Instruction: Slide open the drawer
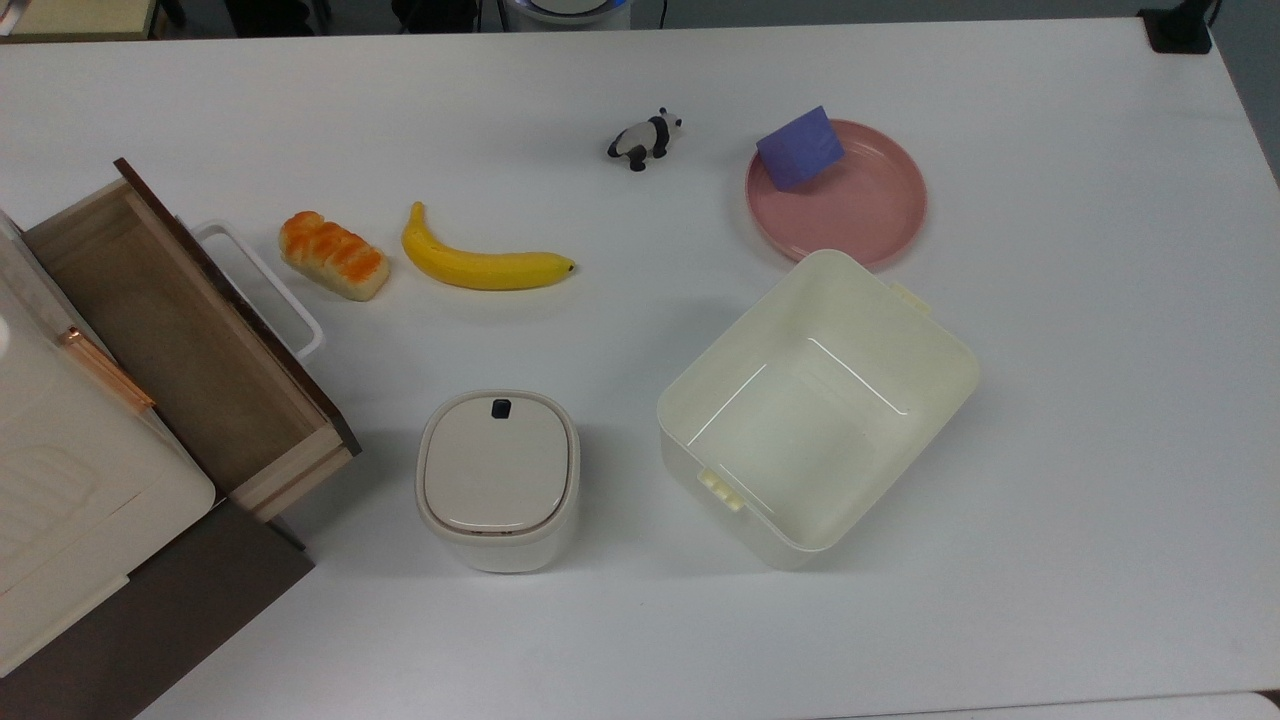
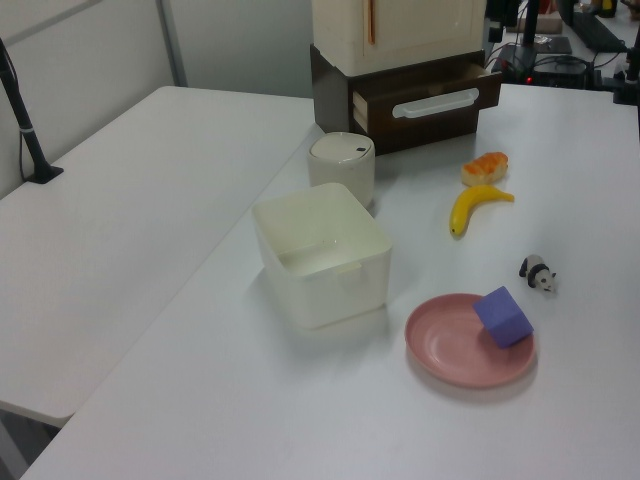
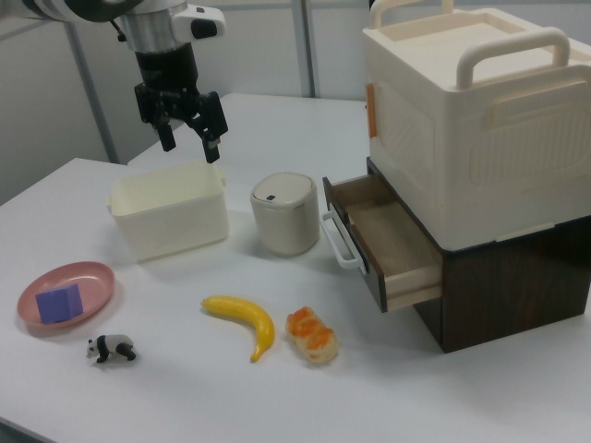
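Note:
The drawer [image 1: 170, 320] stands pulled out of the dark brown cabinet at the top view's left, its light wood inside bare. Its dark front panel carries a white loop handle [image 1: 262, 285]. In the left view the drawer front [image 2: 425, 88] sits at the back of the table, and in the right view the drawer [image 3: 388, 235] juts out toward the white lidded bin. My gripper [image 3: 189, 146] hangs high above the table in the right view's upper left, far from the drawer. It is open and holds nothing.
A bread roll [image 1: 333, 255] and a banana [image 1: 480, 266] lie just beyond the handle. A toy panda [image 1: 645, 138], a pink plate [image 1: 870, 215] with a purple block [image 1: 800, 148], a cream tub [image 1: 955, 350] and the lidded bin [image 1: 497, 470] share the table. A cream box [image 3: 471, 120] tops the cabinet.

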Controlling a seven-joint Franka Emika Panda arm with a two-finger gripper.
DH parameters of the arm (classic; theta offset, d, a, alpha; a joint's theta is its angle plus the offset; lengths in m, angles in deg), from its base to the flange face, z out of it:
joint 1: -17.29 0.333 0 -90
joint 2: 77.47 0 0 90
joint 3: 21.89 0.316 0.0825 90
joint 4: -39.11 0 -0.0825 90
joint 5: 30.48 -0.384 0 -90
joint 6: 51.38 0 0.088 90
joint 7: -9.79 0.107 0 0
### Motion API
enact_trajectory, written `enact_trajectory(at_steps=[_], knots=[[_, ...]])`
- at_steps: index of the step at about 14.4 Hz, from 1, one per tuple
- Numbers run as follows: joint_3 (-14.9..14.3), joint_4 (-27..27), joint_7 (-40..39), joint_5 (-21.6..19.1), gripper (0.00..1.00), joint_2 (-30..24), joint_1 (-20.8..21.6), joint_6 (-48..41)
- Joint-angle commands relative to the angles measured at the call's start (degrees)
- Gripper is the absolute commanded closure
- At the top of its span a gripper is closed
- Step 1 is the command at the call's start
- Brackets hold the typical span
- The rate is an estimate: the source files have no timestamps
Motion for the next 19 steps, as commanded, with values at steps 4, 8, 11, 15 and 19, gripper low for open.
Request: enact_trajectory(at_steps=[4, 8, 11, 15, 19], knots=[[-0.47, -7.90, 5.64, -1.12, 0.00, -1.98, 0.52, 9.52], [-0.38, -7.73, 9.95, -0.33, 0.00, -1.54, 0.61, 10.31], [-5.18, -7.73, 10.13, -0.33, 0.00, -1.46, 5.84, 10.23], [-14.62, -7.38, 10.13, -0.33, 0.00, -1.28, 14.76, 10.31], [-14.62, -7.37, 10.13, -0.33, 0.00, -1.19, 14.85, 10.23]])
